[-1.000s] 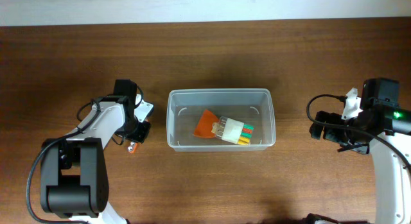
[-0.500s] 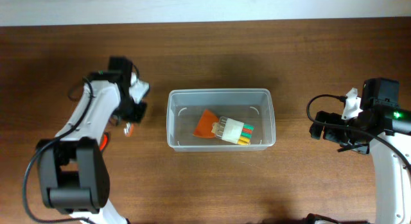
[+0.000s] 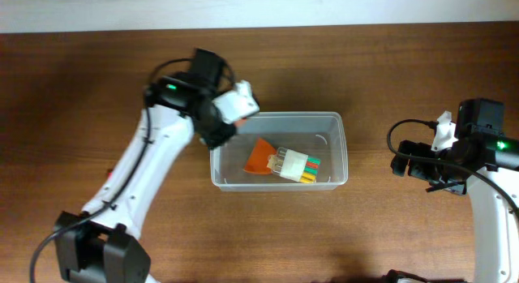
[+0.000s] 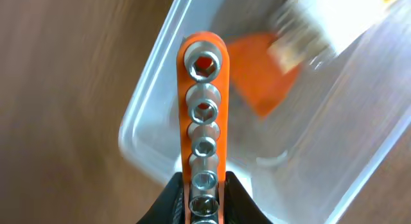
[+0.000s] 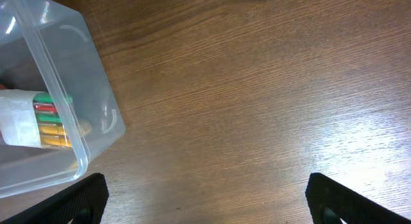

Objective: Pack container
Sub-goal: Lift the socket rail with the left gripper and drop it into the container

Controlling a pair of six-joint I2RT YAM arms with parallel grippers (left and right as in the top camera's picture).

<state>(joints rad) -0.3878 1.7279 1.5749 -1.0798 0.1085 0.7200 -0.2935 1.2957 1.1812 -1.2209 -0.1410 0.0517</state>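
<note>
The clear plastic container (image 3: 342, 150) stands mid-table and holds an orange scraper (image 3: 259, 156) and a white holder of coloured bits (image 3: 298, 165). My left gripper (image 4: 200, 201) is shut on an orange rail of metal sockets (image 4: 203, 121) and holds it above the container's far-left corner. In the overhead view that gripper (image 3: 217, 130) is at the container's left rim and hides the rail. My right gripper (image 5: 204, 201) is open and empty over bare wood, right of the container (image 5: 77, 102); it also shows in the overhead view (image 3: 403, 163).
The table is dark brown wood (image 3: 389, 80). A pale wall strip (image 3: 259, 6) runs along its far edge.
My left arm has swung from the table's left side up and right to the container's left rim, carrying the socket rail. The right arm has not moved.
</note>
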